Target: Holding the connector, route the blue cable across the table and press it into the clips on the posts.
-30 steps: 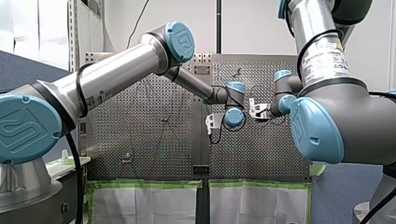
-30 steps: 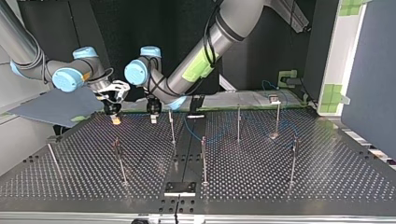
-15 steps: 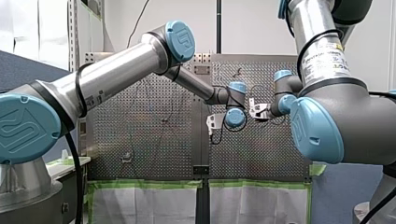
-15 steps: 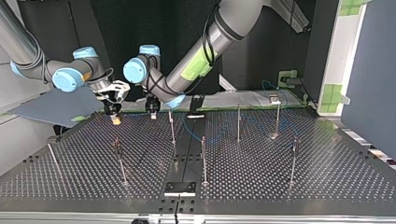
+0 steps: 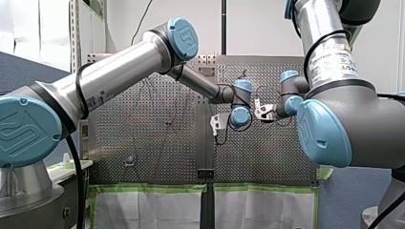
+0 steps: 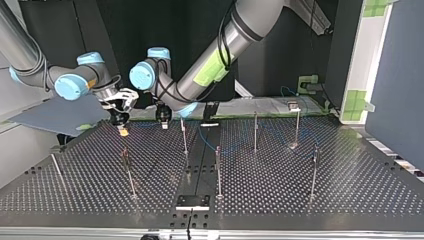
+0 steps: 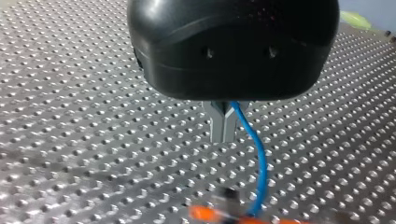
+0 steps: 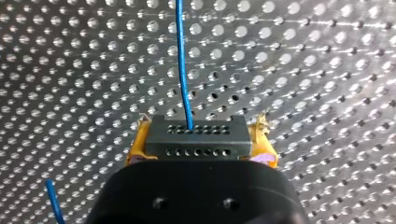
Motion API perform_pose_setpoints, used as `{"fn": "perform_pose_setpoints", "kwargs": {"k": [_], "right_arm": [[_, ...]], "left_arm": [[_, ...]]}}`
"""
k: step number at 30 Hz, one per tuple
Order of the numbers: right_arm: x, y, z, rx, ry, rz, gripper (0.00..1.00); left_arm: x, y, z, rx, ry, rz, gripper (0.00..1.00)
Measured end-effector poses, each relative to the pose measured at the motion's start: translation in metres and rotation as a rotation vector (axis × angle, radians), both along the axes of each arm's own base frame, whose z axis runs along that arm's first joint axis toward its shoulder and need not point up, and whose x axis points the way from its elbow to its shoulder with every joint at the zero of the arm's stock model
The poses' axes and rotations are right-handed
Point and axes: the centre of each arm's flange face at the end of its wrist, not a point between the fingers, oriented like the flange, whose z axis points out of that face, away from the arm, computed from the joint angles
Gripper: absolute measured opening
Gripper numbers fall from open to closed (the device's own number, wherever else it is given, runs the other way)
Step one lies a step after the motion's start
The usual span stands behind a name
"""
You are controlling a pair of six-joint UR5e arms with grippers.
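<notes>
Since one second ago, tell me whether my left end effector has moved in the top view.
Yes, slightly. My left end effector has drifted toward the view's left, away from the nearest post.

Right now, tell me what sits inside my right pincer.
My right pincer clamps a black rectangular connector with rows of small holes between yellow pads; the thin blue cable leaves its front face. The pincer's black housing covers the connector's rear.

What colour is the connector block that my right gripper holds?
Dark grey connector, with rows of small holes; right wrist view.
</notes>
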Motion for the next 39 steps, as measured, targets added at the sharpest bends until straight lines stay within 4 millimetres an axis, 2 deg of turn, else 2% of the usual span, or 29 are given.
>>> {"fn": "perform_pose_setpoints", "kwargs": {"k": [7,10,14,17,23,35,39], "right_arm": [[0.004,-0.01,0.021,-0.036,-0.01,0.007,0.0],[0.007,-0.013,0.038,-0.054,-0.015,0.008,0.0],[0.009,-0.016,0.068,-0.096,-0.028,0.009,0.0],[0.01,-0.016,0.093,-0.128,-0.052,0.01,0.0],[0.01,-0.013,0.126,-0.16,-0.096,0.013,0.0],[0.006,0.01,0.187,-0.222,-0.128,0.022,0.0],[0.005,0.015,0.199,-0.234,-0.131,0.023,0.0]], "left_arm": [[-0.005,0.001,0.027,-0.008,-0.007,0.001,0.0],[-0.007,0.003,0.042,-0.011,-0.019,0.013,0.0],[-0.01,0.006,0.072,-0.021,-0.049,0.031,0.0],[-0.012,0.007,0.087,-0.03,-0.063,0.034,0.0],[-0.02,0.006,0.112,-0.05,-0.086,0.037,0.0],[-0.029,0.003,0.139,-0.077,-0.118,0.029,0.0],[-0.031,0.003,0.146,-0.078,-0.129,0.028,0.0]]}}
